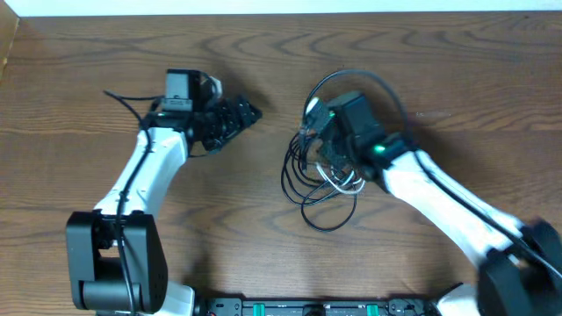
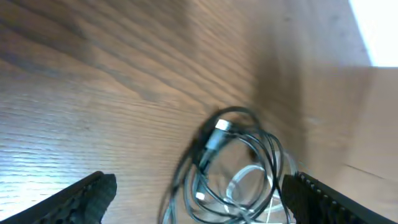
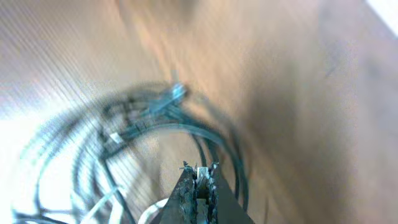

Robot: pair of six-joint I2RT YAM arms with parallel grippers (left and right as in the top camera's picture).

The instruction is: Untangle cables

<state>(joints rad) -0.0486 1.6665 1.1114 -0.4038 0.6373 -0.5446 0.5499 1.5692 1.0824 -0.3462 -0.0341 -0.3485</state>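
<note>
Closest to the robot's base, the wooden table (image 1: pixel 219 254) lies bare between the two arms, giving free room to draw a strand toward the robot. Next out comes the tangle: the black cables (image 1: pixel 303 189) lie in overlapping loops with the short white cable (image 1: pixel 344 184) caught among them. The heap runs longer from near to far than from side to side.

The right gripper (image 3: pixel 199 177) sits over the heap's far edge, its tips pressed together. Whether a strand is nipped between them I cannot tell, since that view is blurred.

The left gripper (image 2: pixel 199 180) stands well to the left of the heap, facing it, spread wide and empty, with bare wood in between. Its view frames the loops and a silver-tipped plug (image 2: pixel 219 129) between its fingers. So the right arm is the nearer one.

Beyond the farthest black arc there is open wood up to the far edge.
</note>
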